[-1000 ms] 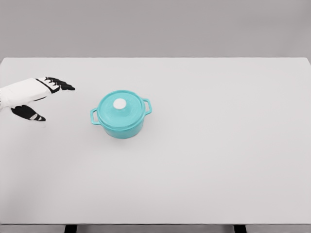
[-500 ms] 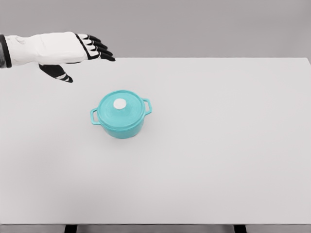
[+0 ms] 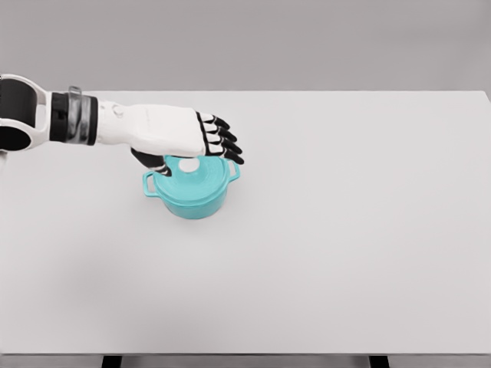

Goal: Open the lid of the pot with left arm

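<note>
The pot (image 3: 192,192) is being kept left of the middle of the table (image 3: 345,230), upright, with its lid (image 3: 196,175) seated on top, so the opening is judged not yet done. The white knob (image 3: 189,165) at the lid's centre is being shown just under the left robot hand (image 3: 180,138), and that knob is judged to be the point where the lid is meant to be taken. The robot hand is being held above the lid, palm down, with the fingers (image 3: 222,142) stretched out and slightly spread past the far rim; nothing is being gripped, and the thumb (image 3: 152,162) is being let hang below the palm, close beside the knob. Whether the thumb is touching the lid cannot be told. This pose is being read as a reach lined up for a pinch on the knob.

Counting now: one pot, one lid, one knob, two side handles, one at the left (image 3: 149,184) and one at the right (image 3: 232,167). One arm is being shown; the right one is not being seen at all.
</note>
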Action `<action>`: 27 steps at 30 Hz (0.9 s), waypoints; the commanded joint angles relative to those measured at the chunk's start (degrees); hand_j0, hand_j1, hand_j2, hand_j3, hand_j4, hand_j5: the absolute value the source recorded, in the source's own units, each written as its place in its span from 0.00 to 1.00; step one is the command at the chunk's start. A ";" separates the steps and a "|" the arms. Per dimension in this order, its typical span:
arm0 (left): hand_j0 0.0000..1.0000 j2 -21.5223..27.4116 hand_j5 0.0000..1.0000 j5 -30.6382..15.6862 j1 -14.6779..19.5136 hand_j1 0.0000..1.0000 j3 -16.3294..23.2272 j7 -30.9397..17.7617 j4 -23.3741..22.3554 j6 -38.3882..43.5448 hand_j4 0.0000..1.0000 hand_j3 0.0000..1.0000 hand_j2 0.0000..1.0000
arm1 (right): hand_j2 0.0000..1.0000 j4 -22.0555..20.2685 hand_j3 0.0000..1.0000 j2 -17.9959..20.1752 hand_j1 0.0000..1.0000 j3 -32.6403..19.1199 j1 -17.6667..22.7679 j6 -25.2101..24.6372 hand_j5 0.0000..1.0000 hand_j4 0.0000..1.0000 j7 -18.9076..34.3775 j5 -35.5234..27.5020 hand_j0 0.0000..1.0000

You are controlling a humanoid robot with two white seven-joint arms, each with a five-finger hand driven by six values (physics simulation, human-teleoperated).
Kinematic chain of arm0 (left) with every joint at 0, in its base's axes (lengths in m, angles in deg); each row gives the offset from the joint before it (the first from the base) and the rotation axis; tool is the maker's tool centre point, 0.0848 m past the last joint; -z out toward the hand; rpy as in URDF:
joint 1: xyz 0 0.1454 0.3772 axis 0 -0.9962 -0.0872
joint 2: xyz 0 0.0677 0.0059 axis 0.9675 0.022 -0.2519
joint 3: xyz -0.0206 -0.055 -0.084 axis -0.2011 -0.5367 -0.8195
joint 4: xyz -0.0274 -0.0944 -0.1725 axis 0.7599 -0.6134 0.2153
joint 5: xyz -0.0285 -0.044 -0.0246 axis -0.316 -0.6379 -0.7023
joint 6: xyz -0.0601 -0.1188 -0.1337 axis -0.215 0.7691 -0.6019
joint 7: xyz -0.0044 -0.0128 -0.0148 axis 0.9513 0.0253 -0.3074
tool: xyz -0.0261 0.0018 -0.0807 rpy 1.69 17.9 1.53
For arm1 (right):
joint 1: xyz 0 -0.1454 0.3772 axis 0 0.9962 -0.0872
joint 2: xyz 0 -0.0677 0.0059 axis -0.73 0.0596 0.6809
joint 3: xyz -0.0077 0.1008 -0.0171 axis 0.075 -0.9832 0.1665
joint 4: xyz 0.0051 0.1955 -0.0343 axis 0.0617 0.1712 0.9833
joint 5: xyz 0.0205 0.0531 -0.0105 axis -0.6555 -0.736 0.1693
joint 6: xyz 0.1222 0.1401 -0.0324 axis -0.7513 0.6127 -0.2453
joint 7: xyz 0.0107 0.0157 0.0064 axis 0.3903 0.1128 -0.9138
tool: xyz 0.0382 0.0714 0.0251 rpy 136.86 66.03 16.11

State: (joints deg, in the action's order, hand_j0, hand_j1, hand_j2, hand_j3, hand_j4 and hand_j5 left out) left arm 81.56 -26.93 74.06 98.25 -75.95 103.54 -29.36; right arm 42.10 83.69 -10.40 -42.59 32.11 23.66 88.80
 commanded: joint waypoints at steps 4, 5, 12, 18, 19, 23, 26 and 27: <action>0.94 -0.05 0.94 0.17 -0.09 0.94 1.10 0.03 -0.01 0.15 0.94 0.94 0.94 | 1.00 0.01 1.00 0.01 1.00 0.01 0.00 0.01 1.00 1.00 0.01 -0.01 1.00; 0.92 -0.05 0.92 0.17 -0.09 0.92 1.45 0.03 -0.01 0.15 0.92 0.92 0.92 | 1.00 0.01 1.00 0.01 1.00 0.01 0.00 0.01 1.00 1.00 0.01 -0.01 1.00; 0.92 -0.31 0.92 2.54 0.00 0.92 3.03 0.03 -0.45 2.98 0.92 0.92 0.92 | 1.00 0.01 1.00 0.01 1.00 0.01 0.00 0.01 1.00 1.00 0.01 -0.01 1.00; 0.92 -0.75 0.92 4.04 0.00 0.92 3.12 0.03 -2.47 3.77 0.92 0.92 0.92 | 1.00 0.01 1.00 0.01 1.00 0.01 0.00 0.01 1.00 1.00 0.01 -0.01 1.00; 0.92 -0.75 0.92 4.04 0.00 0.92 3.21 0.03 -2.82 3.77 0.92 0.92 0.92 | 1.00 0.01 1.00 0.01 1.00 0.01 0.00 0.01 1.00 1.00 0.09 -0.01 1.00; 0.89 -0.75 0.89 5.79 0.09 0.89 3.38 0.03 -3.09 3.86 0.89 0.89 0.89 | 1.00 0.01 1.00 0.01 1.00 0.01 0.00 0.01 1.00 1.00 0.01 -0.01 1.00; 0.83 -0.75 0.83 6.41 0.09 0.83 3.47 0.03 -3.09 3.77 0.83 0.83 0.83 | 1.00 0.01 1.00 0.01 1.00 0.01 0.00 0.01 1.00 1.00 0.01 -0.01 1.00; 0.83 -0.75 0.83 6.41 0.09 0.83 3.47 0.03 -3.09 3.77 0.83 0.83 0.83 | 1.00 0.01 1.00 0.01 1.00 0.01 0.00 0.01 1.00 1.00 0.01 -0.01 1.00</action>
State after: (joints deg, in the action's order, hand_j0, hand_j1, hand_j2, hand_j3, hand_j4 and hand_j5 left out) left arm 80.79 -20.75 74.15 101.72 -75.95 100.50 -25.71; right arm 42.10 83.69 -10.40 -42.59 32.11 23.67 88.80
